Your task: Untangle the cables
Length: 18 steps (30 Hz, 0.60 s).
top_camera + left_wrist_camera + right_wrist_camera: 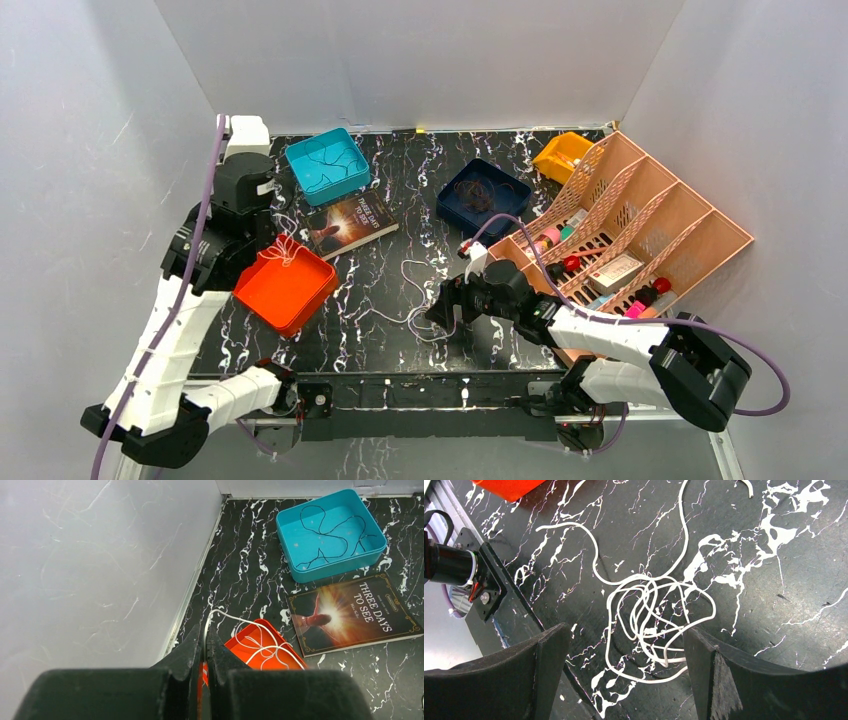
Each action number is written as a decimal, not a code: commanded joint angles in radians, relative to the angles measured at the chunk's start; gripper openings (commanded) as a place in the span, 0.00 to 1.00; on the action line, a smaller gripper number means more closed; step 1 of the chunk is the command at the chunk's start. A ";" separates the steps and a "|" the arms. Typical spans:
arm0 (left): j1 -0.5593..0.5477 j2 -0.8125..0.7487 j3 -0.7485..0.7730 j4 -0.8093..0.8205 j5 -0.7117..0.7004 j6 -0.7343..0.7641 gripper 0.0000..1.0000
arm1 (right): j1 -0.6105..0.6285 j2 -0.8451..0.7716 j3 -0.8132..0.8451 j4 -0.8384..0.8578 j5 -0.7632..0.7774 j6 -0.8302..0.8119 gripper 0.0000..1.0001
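Observation:
A whitish cable lies in a loose tangle (415, 318) on the black marbled table; in the right wrist view it is a knot of loops (607, 625). My right gripper (437, 318) is open just above it, and the tangle sits between the jaws (624, 632). My left gripper (272, 248) is shut on a second white cable (236, 616) high above an orange tray (285, 295); that cable's loops lie inside the tray (233, 641). A thin black cable lies in a teal tray (327, 165). Dark brown cables lie in a navy tray (482, 195).
A book (350, 222) lies between the teal and orange trays. A pink divided rack (640, 240) holding small items stands at the right, with a yellow bin (560, 155) behind it. Grey walls enclose the table on the left, back and right.

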 commanded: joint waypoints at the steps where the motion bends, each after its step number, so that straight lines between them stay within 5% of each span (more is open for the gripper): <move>1: 0.008 -0.013 -0.013 0.003 -0.036 -0.035 0.00 | 0.006 -0.009 0.046 0.041 -0.006 -0.006 0.91; 12: 0.008 -0.003 0.009 0.001 -0.027 -0.031 0.00 | 0.006 -0.012 0.047 0.040 -0.007 -0.002 0.91; 18: 0.008 0.017 0.174 -0.011 0.030 0.011 0.00 | 0.005 -0.013 0.046 0.040 -0.003 -0.001 0.92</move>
